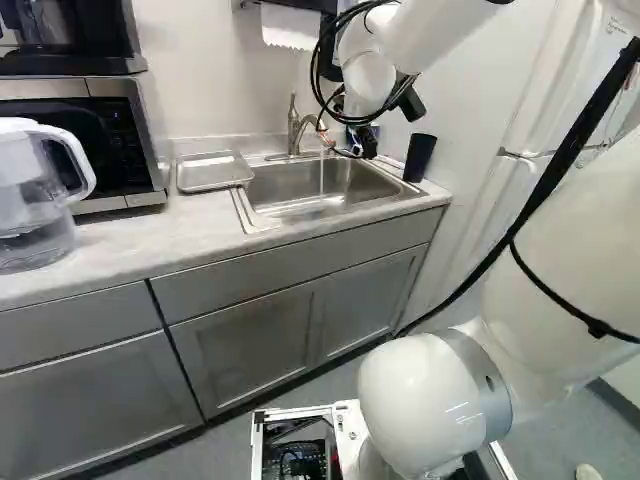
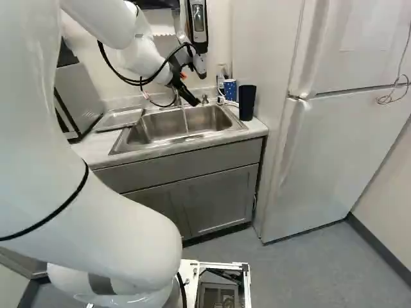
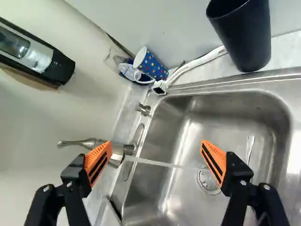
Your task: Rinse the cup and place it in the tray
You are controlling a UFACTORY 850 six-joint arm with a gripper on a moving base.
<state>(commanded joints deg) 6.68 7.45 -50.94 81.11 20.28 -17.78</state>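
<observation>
Left base view: tray (image 1: 215, 172) lies on the surface (image 1: 125, 245) beside the sink's (image 1: 240, 208) left edge; nothing in it. Tap (image 1: 294, 128) is running. Black cup (image 1: 420, 158) stands upright near the surface's right edge, just beside the sink's rim.

Right base view: I've got the tool (image 2: 194, 100) over the sink, angled down. Polka-dot cup (image 2: 230, 89) is at the surface's back right corner, behind the black one.

Wrist view: tool wide open, holding nothing; stream (image 3: 153, 162) shows between and beyond the fingers (image 3: 99, 162). Reads as pre-rinse: water on, cup not picked. Can't tell which cup; black likelier. Next: swing to it, straddle its wall, close gently.
</observation>
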